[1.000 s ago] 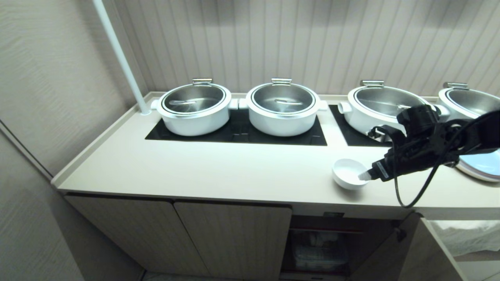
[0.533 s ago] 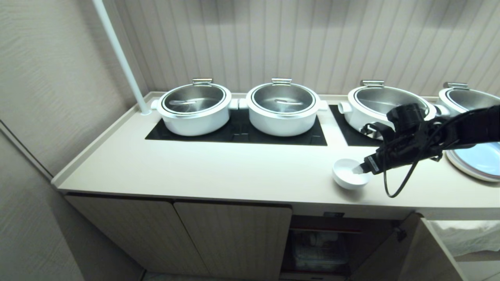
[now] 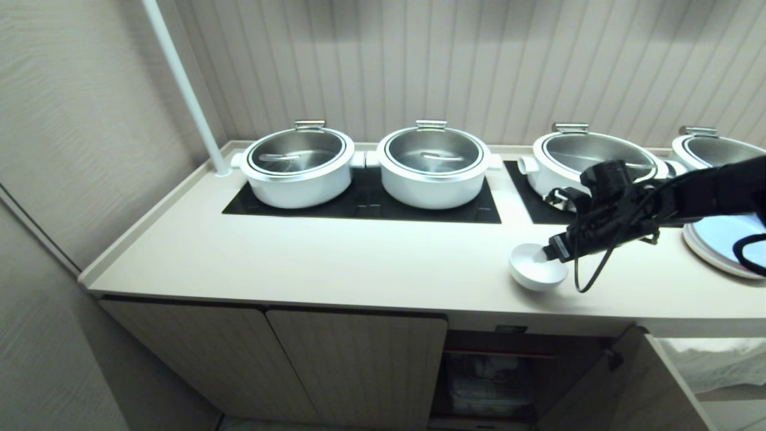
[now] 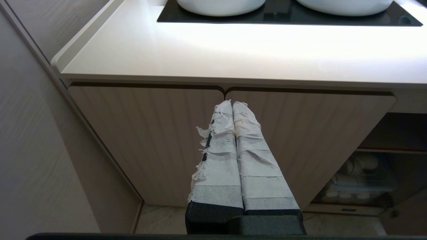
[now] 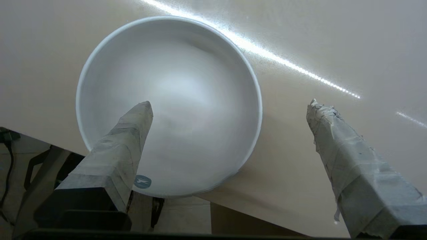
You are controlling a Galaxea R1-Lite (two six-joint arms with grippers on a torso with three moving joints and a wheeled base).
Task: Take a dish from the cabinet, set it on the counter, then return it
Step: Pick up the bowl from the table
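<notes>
Since a second ago, the right gripper (image 3: 546, 256) has been sliding left and a little farther back over the counter (image 3: 359, 263), and now its tips are hanging over the right side of the small white bowl (image 3: 537, 274). That bowl is sitting in the same spot as before, near the front edge of the counter, toward the right end. In the right wrist view the right gripper (image 5: 230, 103) is spread wide: one taped finger (image 5: 113, 153) is hanging over the inside of the bowl (image 5: 186, 93), and the other taped finger (image 5: 350, 153) is standing outside it, over bare counter (image 5: 333, 50). The bowl's rim is lying between the two fingers, and whether either finger is touching the bowl is hard to tell. The left gripper (image 4: 232, 104) is staying parked low in front of the cabinet (image 4: 150, 133), with its two taped fingers pressed together and holding nothing. It is pointing at the crack between two closed ribbed doors. Four big white pots with shiny steel lids are standing in a row at the far side of the counter, the leftmost pot (image 3: 297, 164) and the next one on a black glass cooktop panel (image 3: 365, 206). A pale blue plate (image 3: 727, 242) is lying at the far right. Below the bowl, one cabinet door (image 3: 589, 383) is standing open, and a clear bin (image 3: 488, 383) is sitting on the shelf inside.
</notes>
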